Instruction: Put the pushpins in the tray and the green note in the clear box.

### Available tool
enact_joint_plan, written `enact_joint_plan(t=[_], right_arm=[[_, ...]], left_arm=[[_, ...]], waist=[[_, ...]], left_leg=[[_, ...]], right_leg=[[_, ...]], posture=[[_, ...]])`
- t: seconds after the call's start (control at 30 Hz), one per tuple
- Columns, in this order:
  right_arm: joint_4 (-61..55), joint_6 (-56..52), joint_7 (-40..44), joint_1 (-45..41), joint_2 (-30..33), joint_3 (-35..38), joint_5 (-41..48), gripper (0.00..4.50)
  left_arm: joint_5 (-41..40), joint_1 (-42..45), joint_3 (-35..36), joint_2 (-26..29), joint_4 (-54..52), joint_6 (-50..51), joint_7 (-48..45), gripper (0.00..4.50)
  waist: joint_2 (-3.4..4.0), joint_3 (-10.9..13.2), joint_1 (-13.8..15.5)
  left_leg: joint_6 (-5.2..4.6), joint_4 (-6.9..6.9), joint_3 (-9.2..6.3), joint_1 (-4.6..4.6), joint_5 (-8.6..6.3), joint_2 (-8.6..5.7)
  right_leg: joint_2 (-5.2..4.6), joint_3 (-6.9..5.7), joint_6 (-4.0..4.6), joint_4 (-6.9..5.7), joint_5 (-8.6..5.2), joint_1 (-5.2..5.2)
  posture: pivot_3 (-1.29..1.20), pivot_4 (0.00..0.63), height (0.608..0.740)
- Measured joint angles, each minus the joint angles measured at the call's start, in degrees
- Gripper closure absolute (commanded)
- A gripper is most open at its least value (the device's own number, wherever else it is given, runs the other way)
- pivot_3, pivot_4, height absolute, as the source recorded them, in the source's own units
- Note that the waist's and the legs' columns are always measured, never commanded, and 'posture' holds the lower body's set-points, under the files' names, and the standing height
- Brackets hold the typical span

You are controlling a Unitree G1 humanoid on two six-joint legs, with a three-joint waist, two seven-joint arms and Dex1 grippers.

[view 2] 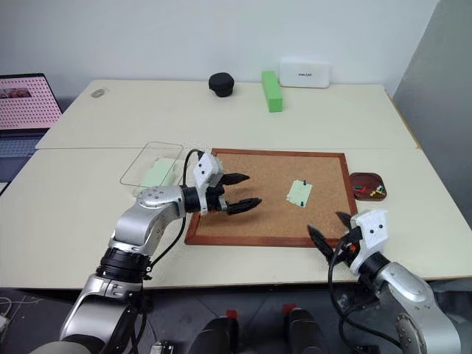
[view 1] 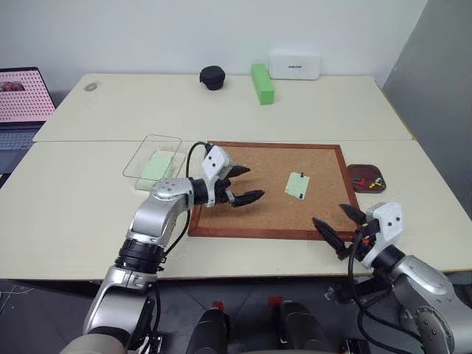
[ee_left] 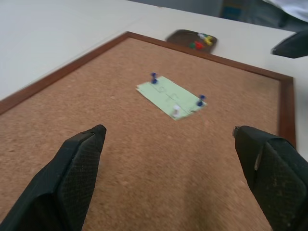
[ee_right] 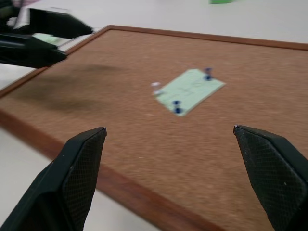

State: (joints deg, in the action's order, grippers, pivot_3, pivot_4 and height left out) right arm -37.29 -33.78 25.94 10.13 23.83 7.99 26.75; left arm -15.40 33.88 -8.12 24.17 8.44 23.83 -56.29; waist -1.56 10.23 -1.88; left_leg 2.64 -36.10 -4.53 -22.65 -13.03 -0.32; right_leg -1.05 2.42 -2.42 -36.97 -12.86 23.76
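Observation:
A pale green note (view 1: 297, 184) lies on the right half of the cork board (view 1: 243, 221), held by blue-headed pushpins (ee_left: 154, 75) and a white one (ee_left: 177, 109). The dark reddish tray (view 1: 366, 178) sits just right of the board with red, yellow and green pins in it. At the board's left stands the clear box (view 1: 140, 158), holding another pale green slip (view 1: 156, 166). My left gripper (view 1: 254, 183) hovers open over the board's left half, pointing at the note. At the board's front right corner my right gripper (view 1: 330, 214) is open and empty.
At the back of the table stand a bright green block (view 1: 262, 82), a white box (view 1: 294, 65) and a black round object (view 1: 212, 77). A laptop (view 1: 22, 103) sits at the far left. The table's front edge runs close under the board.

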Motion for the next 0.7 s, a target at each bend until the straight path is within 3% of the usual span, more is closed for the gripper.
enact_joint_plan(t=[0.4, 0.7], right_arm=[[6.5, 3.1, -2.6, -6.4, 0.2, -0.4, -5.4, 0.0], [12.6, 4.6, -2.3, -11.3, 0.2, -1.2, -7.7, 0.0]], left_arm=[[1.2, 0.3, 0.1, 1.4, 0.3, -2.5, 1.1, 0.01], [0.7, -1.1, 1.6, 1.2, 1.2, -3.2, 1.7, 1.68]], waist=[[-0.01, 0.0, 0.1], [-0.01, 0.0, 0.0]], left_leg=[[0.0, 0.03, -0.01, -0.01, 0.0, 0.0], [0.0, 0.02, 0.01, 0.0, 0.0, 0.0]], right_leg=[[0.0, -0.01, -0.08, 0.0, 0.05, 0.02], [0.0, 0.0, -0.11, -0.02, 0.07, 0.02]], posture=[[0.0, 0.15, 0.74], [0.0, 0.15, 0.74]])
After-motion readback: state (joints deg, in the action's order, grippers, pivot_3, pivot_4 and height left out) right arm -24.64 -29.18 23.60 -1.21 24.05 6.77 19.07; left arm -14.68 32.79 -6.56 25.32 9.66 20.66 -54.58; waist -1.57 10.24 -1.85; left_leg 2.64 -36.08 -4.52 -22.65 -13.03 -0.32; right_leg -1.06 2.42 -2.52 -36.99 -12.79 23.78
